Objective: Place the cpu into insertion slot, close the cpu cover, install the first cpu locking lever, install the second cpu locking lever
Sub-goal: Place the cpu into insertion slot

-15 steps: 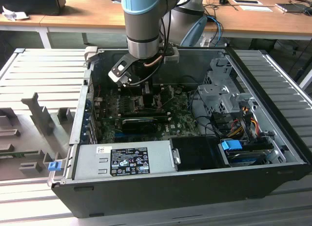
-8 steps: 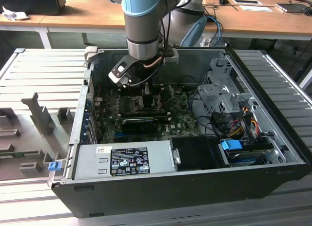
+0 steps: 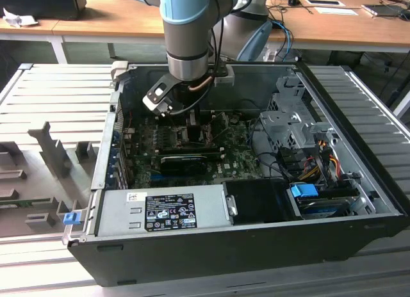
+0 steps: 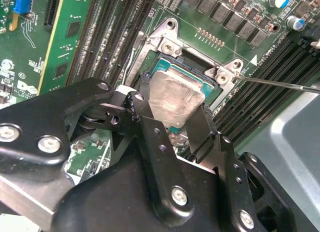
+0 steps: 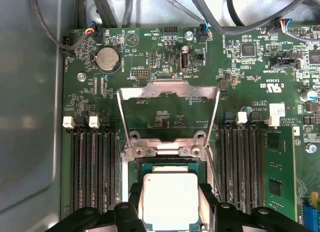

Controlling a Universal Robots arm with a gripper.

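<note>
The pincer [image 4: 175, 111] is closed on two opposite edges of the cpu [image 5: 170, 199], a pale silver, smudged square.

Electronics lab or workshop, opened computer case [image 3: 224, 252] on a slatted metal bench [image 3: 57, 92], wooden desks [image 3: 96, 15] behind

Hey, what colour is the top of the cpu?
The cpu top is pale silver-beige metal; the first wrist view shows it best.

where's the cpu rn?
In both wrist views the cpu is in the jaws of the gripper, right over the insertion slot, with the cpu cover swung open beyond it.
</note>
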